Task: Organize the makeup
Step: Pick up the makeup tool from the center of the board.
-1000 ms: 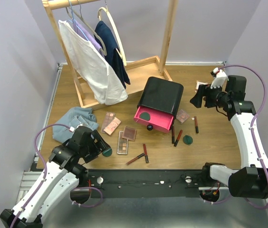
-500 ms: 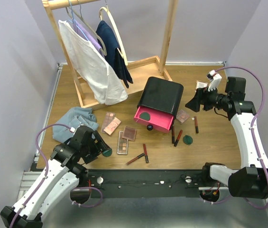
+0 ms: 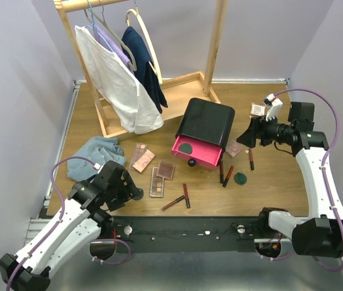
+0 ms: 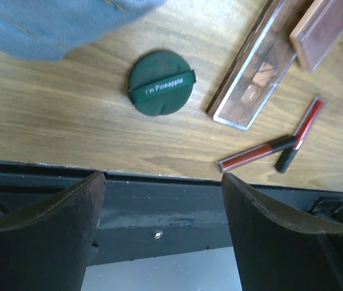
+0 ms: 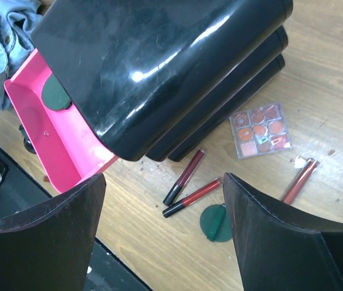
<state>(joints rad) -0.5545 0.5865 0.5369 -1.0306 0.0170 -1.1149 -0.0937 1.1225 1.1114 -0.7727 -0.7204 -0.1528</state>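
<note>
My left gripper is open and empty above the table's near edge; a round dark green compact lies just beyond its fingertips. Past the compact lie a long palette and two crossed lip tubes. My right gripper hangs open and empty over two lip tubes beside the black box. Another green compact, a small square palette and a third tube lie nearby. The open pink drawer holds one green compact.
A light blue cloth lies at the left. A wooden clothes rack with hanging garments stands at the back. More palettes and a small case lie on the wooden table. A black rail runs along the near edge.
My right gripper has moved left toward the black box. My left gripper has shifted a little near the table's front edge, its jaws slightly narrower.
</note>
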